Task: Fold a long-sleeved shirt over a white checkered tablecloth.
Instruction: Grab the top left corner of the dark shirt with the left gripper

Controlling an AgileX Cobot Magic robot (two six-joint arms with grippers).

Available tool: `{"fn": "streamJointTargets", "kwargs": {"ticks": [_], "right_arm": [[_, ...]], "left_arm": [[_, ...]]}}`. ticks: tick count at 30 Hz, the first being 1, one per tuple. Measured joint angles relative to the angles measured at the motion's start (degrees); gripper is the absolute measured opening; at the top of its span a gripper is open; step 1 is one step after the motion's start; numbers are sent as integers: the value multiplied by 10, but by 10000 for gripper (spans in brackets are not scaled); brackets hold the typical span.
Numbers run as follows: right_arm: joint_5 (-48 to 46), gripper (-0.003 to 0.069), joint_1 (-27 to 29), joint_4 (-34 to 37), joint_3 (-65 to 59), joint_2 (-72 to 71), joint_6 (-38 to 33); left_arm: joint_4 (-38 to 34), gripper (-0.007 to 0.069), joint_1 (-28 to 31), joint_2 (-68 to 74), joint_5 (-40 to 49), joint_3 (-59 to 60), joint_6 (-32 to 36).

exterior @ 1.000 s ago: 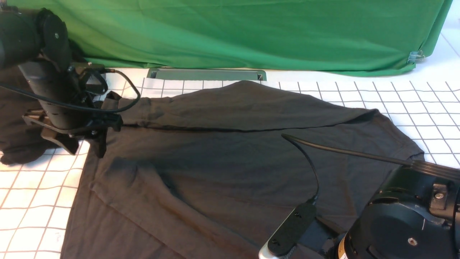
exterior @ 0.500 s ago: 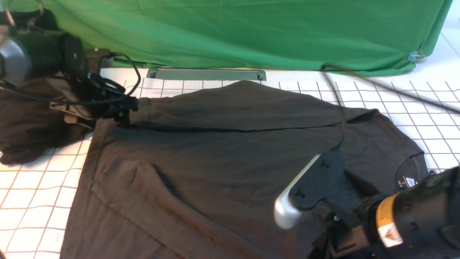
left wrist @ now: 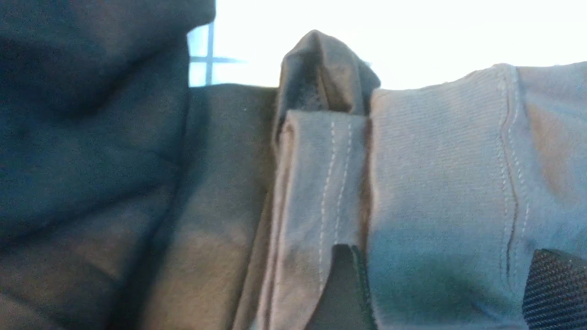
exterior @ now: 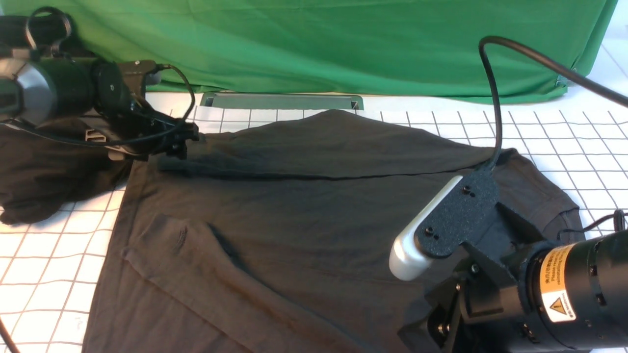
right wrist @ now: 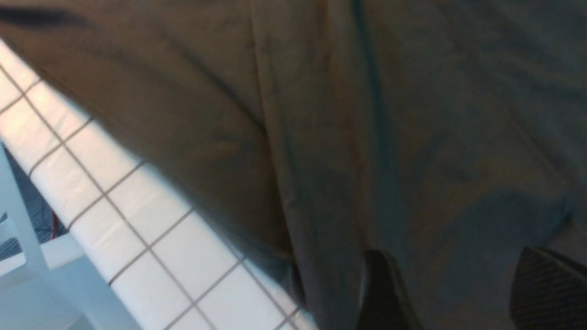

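The long-sleeved shirt (exterior: 294, 220) lies spread, dark brown-black, on the white checkered tablecloth (exterior: 564, 137), with one sleeve folded across its far side. My left gripper (exterior: 177, 147) sits at that sleeve's cuff (left wrist: 435, 160). In the left wrist view the left gripper (left wrist: 449, 288) is open, its jaws wide apart with the stitched cuff lying between and beyond them. My right arm (exterior: 539, 294) reaches over the shirt's near right part and covers the collar. The right gripper (right wrist: 463, 293) is open well above plain shirt cloth near the tablecloth (right wrist: 151, 215) edge. No print or label shows.
A shapeless black cloth heap (exterior: 39, 176) lies at the left, behind the left arm. The green backdrop cloth (exterior: 314, 44) hangs along the back, with a grey slot (exterior: 282, 101) at its foot. The right arm's cable (exterior: 495, 98) loops over the shirt. The table's edge (right wrist: 55, 256) shows in the right wrist view.
The right arm has risen and swung up over the shirt's right part, now covering the collar label. The left gripper has moved back and right to the sleeve cuff.
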State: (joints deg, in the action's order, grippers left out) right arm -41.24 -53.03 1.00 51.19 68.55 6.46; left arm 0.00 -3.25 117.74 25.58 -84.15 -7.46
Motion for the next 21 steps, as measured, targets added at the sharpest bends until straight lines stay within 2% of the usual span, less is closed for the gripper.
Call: {"fn": "streamJointTargets", "kwargs": {"ticks": [8,11,15,19,20,21], "right_arm": [[15,365,0,-7,0,0,1],[16,363,0,-7,0,0,1],[16,363,0,-7,0,0,11],[16,363,0,-7,0,0,16],[16,363,0,-7,0,0,16],[16,363,0,-7,0,0,16]], "left_arm": [[-3,473,0,32,-16,-1,2],[-3,451,-1,33,-23,-1,2],[-3,335,-1,34,-24,-1,2],[-3,112,-2,23,-2,-1,2],[-3,101,-2,22,0,-1,2],[-3,48,-3,15,11,-1,2]]}}
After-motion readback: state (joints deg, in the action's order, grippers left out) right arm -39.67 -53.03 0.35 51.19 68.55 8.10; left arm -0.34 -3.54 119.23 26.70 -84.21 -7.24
